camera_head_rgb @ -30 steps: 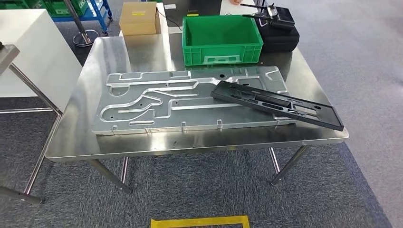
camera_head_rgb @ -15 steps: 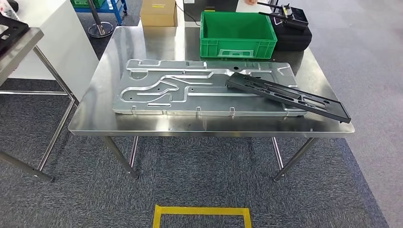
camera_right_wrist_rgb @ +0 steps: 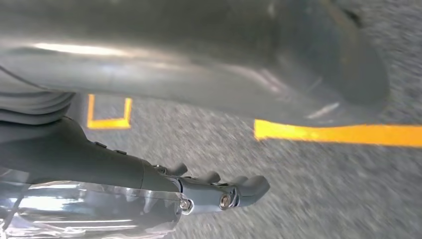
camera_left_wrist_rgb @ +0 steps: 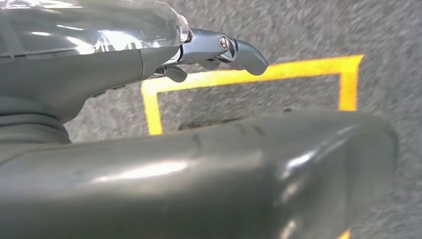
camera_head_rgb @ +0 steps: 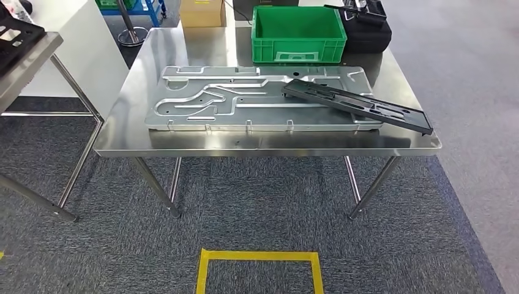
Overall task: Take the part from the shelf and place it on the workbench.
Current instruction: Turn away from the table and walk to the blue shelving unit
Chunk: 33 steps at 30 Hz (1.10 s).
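Looking down from the head view, I see a brushed stainless-steel desk (camera_head_rgb: 122, 131) with slim tubular legs standing on dark grey carpet (camera_head_rgb: 257, 214). Its top is glossy and throws soft reflections. Lying flat across it is a large pressed aluminium panel (camera_head_rgb: 245, 104), matte silver, stamped with raised winding channels and small tabs along its near edge. Resting on the panel's right end is the long black moulded plastic part (camera_head_rgb: 358, 105), a narrow rectangular frame with recessed pockets; it lies at a slant, and its far right end reaches past the panel toward the desk's right edge. Behind the panel sits a green rectangular plastic crate (camera_head_rgb: 298, 33), with a black hard case (camera_head_rgb: 367, 30) touching its right side and a brown cardboard box (camera_head_rgb: 202, 12) well to its left. At the picture's left edge, a second steel-topped stand (camera_head_rgb: 27, 58) carries another black moulded piece (camera_head_rgb: 15, 33). A yellow tape rectangle (camera_head_rgb: 260, 260) marks the carpet in front of the desk.

In the left wrist view, my left robot hand (camera_left_wrist_rgb: 219, 52) hangs over the carpet with its dark fingers loosely curved and holding nothing. In the right wrist view, the right robot hand (camera_right_wrist_rgb: 219, 191) likewise holds nothing, fingers apart and gently bent.
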### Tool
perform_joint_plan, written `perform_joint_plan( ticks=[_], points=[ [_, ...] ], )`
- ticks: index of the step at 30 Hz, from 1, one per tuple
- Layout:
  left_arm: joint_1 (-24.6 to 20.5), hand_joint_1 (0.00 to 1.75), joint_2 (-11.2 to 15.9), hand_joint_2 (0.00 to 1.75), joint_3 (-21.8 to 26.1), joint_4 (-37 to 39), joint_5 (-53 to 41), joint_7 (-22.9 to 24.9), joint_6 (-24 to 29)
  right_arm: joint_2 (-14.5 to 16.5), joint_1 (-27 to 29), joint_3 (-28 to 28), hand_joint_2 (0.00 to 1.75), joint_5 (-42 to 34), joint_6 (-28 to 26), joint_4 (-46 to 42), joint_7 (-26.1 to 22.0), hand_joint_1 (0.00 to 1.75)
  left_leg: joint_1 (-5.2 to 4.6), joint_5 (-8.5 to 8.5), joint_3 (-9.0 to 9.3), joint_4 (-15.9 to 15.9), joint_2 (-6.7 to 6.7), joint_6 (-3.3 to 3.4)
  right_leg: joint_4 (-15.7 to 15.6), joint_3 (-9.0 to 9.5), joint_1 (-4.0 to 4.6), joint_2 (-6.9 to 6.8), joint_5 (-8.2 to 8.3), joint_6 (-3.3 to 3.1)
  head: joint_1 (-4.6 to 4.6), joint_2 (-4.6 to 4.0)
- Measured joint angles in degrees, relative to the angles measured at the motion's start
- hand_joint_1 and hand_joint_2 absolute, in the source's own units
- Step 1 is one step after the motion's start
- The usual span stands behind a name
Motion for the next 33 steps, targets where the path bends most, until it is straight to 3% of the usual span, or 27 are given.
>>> perform_joint_plan(
  ticks=[2, 3, 4, 5, 7, 9, 11, 13, 14, 16, 18, 19, 20, 22, 24, 26, 28, 29, 30, 32, 33],
  points=[
    [-0.02, 0.00, -0.01, 0.00, -0.44, 0.00, -0.22, 0.64, -0.58, 0.40, -0.01, -0.63, 0.00, -0.80, 1.98, 0.13, 3.14, 0.00, 0.09, -5.66, -2.17, 7.42, 0.01, -0.28, 0.18, -1.61, 0.23, -0.28, 1.14, -0.38, -0.05, 0.00],
    [-0.06, 0.00, -0.02, 0.00, -0.72, 0.00, -0.29, 1.10, -0.91, 0.65, -0.02, -1.02, 0.00, -1.24, 3.12, 0.17, 4.90, 0.00, 0.12, -7.09, -2.76, 10.71, 0.02, -0.40, 0.33, -2.52, 0.33, -0.40, 1.71, -0.37, -0.05, 0.00],
    [-0.08, 0.00, -0.04, 0.00, -1.00, 0.00, -0.35, 1.60, -1.20, 0.93, -0.03, -1.45, 0.00, -1.70, 4.23, 0.19, 6.44, 0.00, 0.12, -7.12, -2.54, 12.48, 0.03, -0.47, 0.56, -3.42, 0.41, -0.48, 2.24, -0.33, -0.05, 0.00],
    [-0.10, 0.00, -0.08, 0.00, -1.28, 0.00, -0.36, 2.08, -1.42, 1.25, -0.06, -1.89, 0.00, -2.12, 5.21, 0.20, 7.63, 0.00, 0.12, -5.95, -1.29, 12.17, 0.03, -0.46, 0.88, -4.33, 0.45, -0.54, 2.69, -0.24, -0.05, 0.00],
    [-0.13, 0.00, -0.13, 0.00, -1.64, 0.00, -0.32, 2.70, -1.69, 1.87, -0.16, -2.72, 0.00, -2.72, 6.44, 0.23, 8.71, 0.00, 0.10, -3.20, 4.13, 5.59, 0.06, -0.15, 1.76, -6.00, 0.47, -0.57, 3.39, 0.04, -0.07, 0.00],
    [-0.31, 0.00, -0.14, 0.00, -1.90, 0.00, -0.27, 2.90, -1.80, 2.34, -0.30, -3.26, 0.00, -2.98, 6.91, 0.25, 8.92, 0.00, -0.17, -3.18, 9.29, -2.26, 0.08, 0.43, 2.59, -7.08, 0.54, -0.58, 3.97, 0.55, -0.03, 0.00],
    [-0.47, 0.00, -0.14, 0.00, -2.10, 0.00, -0.17, 3.11, -1.83, 2.61, -0.39, -3.63, 0.00, -3.06, 7.23, 0.27, 9.04, 0.00, -0.49, -3.83, 10.54, -4.92, 0.07, 1.11, 2.86, -7.44, 0.52, -0.63, 4.67, 1.24, -0.08, 0.00],
    [-0.45, 0.00, -0.31, 0.00, -2.30, 0.00, 0.07, 3.53, -1.84, 2.71, -0.46, -3.98, 0.00, -2.92, 7.49, 0.30, 9.34, 0.00, -0.39, -2.90, 9.82, -5.06, 0.18, 1.98, 3.00, -7.78, 0.40, -0.51, 4.87, 2.02, -0.18, 0.00],
    [-0.45, 0.00, -0.45, 0.00, -2.39, 0.00, 0.21, 3.77, -1.84, 2.74, -0.49, -4.14, 0.00, -2.80, 7.53, 0.32, 9.49, 0.00, -0.30, -2.28, 9.31, -5.20, 0.29, 2.46, 3.86, -8.28, 0.35, -0.35, 3.75, 2.38, -0.16, 0.00],
    [-0.44, 0.00, -0.72, 0.00, -2.48, 0.00, 0.44, 4.10, -1.84, 2.75, -0.49, -4.44, 0.00, -2.54, 7.49, 0.34, 9.63, 0.00, -0.17, -0.97, 7.86, -5.33, 0.46, 3.09, 8.87, -10.23, 0.16, 0.01, -1.25, 2.99, -0.14, 0.00],
    [-0.38, 0.00, -0.85, 0.00, -2.51, 0.00, 0.54, 4.29, -1.84, 2.74, -0.51, -4.66, 0.00, -2.36, 7.46, 0.35, 9.45, 0.00, -0.20, 0.25, 6.19, -5.17, 0.46, 3.19, 16.12, -12.26, 0.04, 0.13, -5.76, 3.40, -0.14, 0.00],
    [-0.35, 0.00, -0.93, 0.00, -2.54, 0.00, 0.56, 4.37, -1.84, 2.73, -0.52, -4.74, 0.00, -2.27, 7.47, 0.35, 9.24, 0.00, -0.21, 0.85, 5.32, -5.02, 0.46, 3.11, 18.28, -12.34, -0.03, 0.16, -6.20, 3.52, -0.15, 0.00],
    [-0.34, 0.00, -1.01, 0.00, -2.58, 0.00, 0.56, 4.44, -1.84, 2.73, -0.54, -4.80, 0.00, -2.20, 7.48, 0.35, 9.03, 0.00, -0.20, 1.37, 4.49, -4.82, 0.46, 2.99, 18.39, -11.37, -0.10, 0.16, -5.43, 3.56, -0.15, 0.00],
    [-0.37, 0.00, -1.20, 0.00, -2.67, 0.00, 0.60, 4.52, -1.83, 2.71, -0.61, -4.92, 0.00, -2.09, 7.50, 0.35, 8.69, 0.00, -0.19, 2.23, 3.04, -4.36, 0.43, 2.67, 12.46, -6.22, -0.18, 0.20, -2.49, 3.35, -0.15, 0.00],
    [-0.43, 0.00, -1.35, 0.00, -2.74, 0.00, 0.64, 4.56, -1.82, 2.67, -0.83, -4.99, 0.00, -2.05, 7.52, 0.34, 8.61, 0.00, -0.32, 3.01, 2.10, -4.02, 0.39, 2.11, 4.12, -0.55, 0.04, 0.37, -1.76, 2.79, -0.18, 0.00],
    [-0.48, 0.00, -1.40, 0.00, -2.82, 0.00, 0.66, 4.60, -1.82, 2.63, -0.99, -5.04, 0.00, -1.98, 7.56, 0.33, 8.60, 0.00, -0.38, 3.82, 1.72, -3.98, 0.40, 1.43, 0.54, 1.29, 0.40, 0.48, -2.19, 2.13, -0.13, 0.00],
    [-0.44, 0.00, -1.40, 0.00, -2.91, 0.01, 0.66, 4.66, -1.83, 2.62, -1.01, -5.07, 0.00, -1.79, 7.60, 0.34, 8.60, 0.00, -0.28, 4.23, 1.54, -3.91, 0.37, 0.76, 0.29, 0.72, 0.37, 0.29, -1.39, 1.25, -0.03, 0.00],
    [-0.38, 0.00, -1.40, 0.00, -2.95, 0.01, 0.67, 4.68, -1.84, 2.62, -1.03, -5.08, 0.00, -1.61, 7.62, 0.35, 8.60, 0.00, -0.20, 3.16, 1.13, -3.07, 0.32, 0.47, 0.18, 0.28, 0.30, 0.13, -0.81, 0.67, -0.07, 0.00],
    [-0.32, 0.00, -1.42, 0.00, -2.97, 0.02, 0.69, 4.69, -1.86, 2.62, -1.06, -5.08, 0.00, -1.41, 7.69, 0.36, 8.60, 0.00, -0.13, 1.06, 0.41, -1.20, 0.27, 0.23, 0.04, -0.30, 0.21, -0.04, -0.14, 0.16, -0.09, 0.00],
    [-0.26, 0.00, -1.45, 0.00, -3.01, 0.02, 0.86, 4.69, -1.90, 2.60, -1.09, -5.08, 0.00, -0.98, 7.94, 0.37, 8.60, 0.00, 0.04, -4.97, -1.70, 5.61, 0.24, -0.15, 0.07, -1.88, 0.32, -0.25, 1.10, -0.42, -0.16, 0.00],
    [-0.26, 0.00, -1.46, 0.00, -3.01, 0.02, 0.97, 4.69, -1.92, 2.57, -1.08, -5.08, 0.00, -0.77, 8.14, 0.37, 8.60, 0.00, 0.09, -7.07, -2.51, 9.32, 0.25, -0.30, 0.18, -2.76, 0.43, -0.30, 1.71, -0.46, -0.16, 0.00]
  ],
)
